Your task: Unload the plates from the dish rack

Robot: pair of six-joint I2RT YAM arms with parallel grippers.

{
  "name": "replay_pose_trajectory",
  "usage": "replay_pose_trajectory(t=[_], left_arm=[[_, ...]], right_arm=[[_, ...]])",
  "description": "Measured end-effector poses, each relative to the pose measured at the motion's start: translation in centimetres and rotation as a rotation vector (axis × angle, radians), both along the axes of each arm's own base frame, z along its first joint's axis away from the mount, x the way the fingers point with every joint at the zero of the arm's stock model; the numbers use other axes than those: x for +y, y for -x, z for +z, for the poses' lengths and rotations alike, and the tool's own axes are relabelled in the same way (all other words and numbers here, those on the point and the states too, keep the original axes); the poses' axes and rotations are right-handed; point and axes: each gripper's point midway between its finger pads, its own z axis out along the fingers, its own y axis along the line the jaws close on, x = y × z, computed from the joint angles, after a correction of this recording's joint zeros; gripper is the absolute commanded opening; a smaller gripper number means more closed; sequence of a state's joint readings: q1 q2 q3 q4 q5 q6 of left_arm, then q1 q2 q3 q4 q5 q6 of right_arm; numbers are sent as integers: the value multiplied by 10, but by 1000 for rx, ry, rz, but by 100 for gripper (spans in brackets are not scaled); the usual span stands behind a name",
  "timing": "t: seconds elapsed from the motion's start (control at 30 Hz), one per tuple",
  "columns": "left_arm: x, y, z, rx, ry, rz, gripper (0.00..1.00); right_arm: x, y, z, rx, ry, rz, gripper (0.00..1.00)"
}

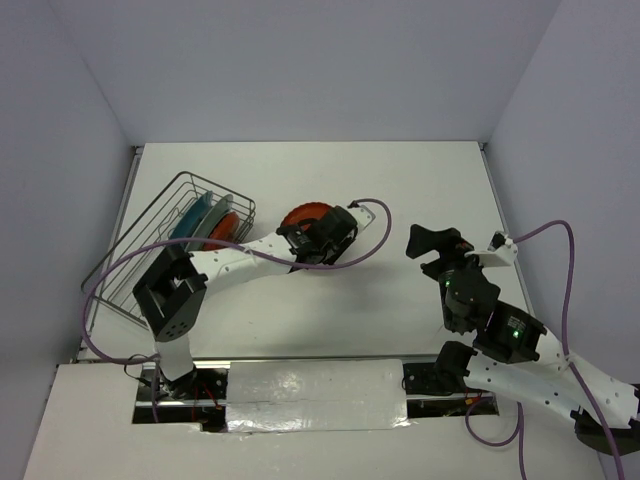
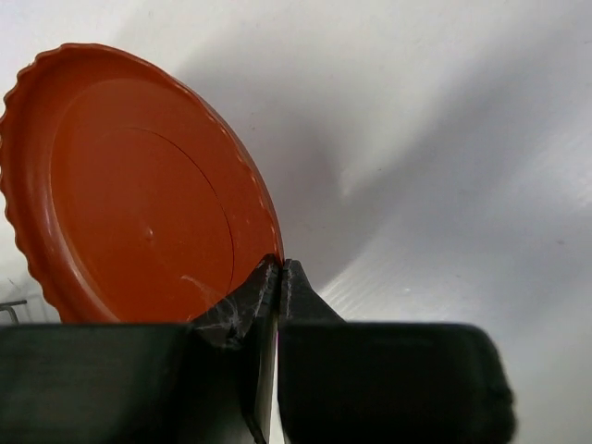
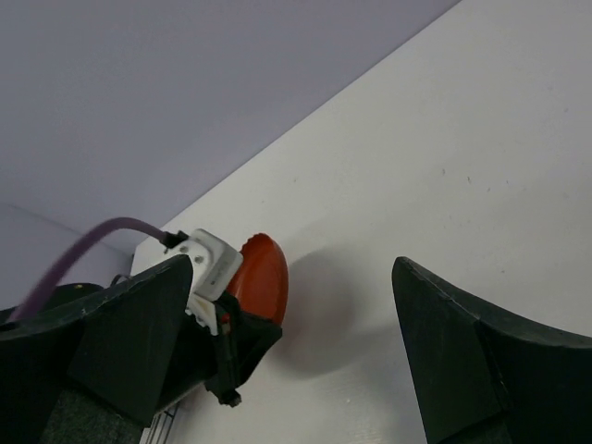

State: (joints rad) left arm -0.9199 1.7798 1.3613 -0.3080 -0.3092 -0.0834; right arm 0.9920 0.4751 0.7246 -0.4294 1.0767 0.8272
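At far left of the overhead frame, teal plates [image 1: 198, 218] and a red-orange plate [image 1: 224, 230] are seen standing in the dish rack [image 1: 130, 270]. At centre, a second red-orange plate [image 2: 139, 185] is held on edge over the bench [image 1: 400, 180] by the left jaws, clenched on a sliver of its scalloped rim; so narrow a pinch could let it swing or drop. At right, the right jaws are spread wide, nothing grasped. No writing can be read.

Bare table [image 1: 400, 190] lies between red-orange plate [image 1: 300, 216] and right gripper [image 1: 432, 250]; dish rack [image 1: 150, 245] blocks the left side.
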Motion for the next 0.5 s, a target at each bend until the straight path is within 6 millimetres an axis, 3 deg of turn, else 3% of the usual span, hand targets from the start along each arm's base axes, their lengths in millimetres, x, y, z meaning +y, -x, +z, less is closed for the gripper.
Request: replay_pose_trajectory(t=[0.43, 0.5], left_arm=[[10, -5, -43, -7, -44, 46, 0], [10, -4, -54, 6, -50, 51, 5]], right_arm=[[5, 0, 6, -49, -77, 25, 95], [5, 0, 7, -52, -80, 27, 95]])
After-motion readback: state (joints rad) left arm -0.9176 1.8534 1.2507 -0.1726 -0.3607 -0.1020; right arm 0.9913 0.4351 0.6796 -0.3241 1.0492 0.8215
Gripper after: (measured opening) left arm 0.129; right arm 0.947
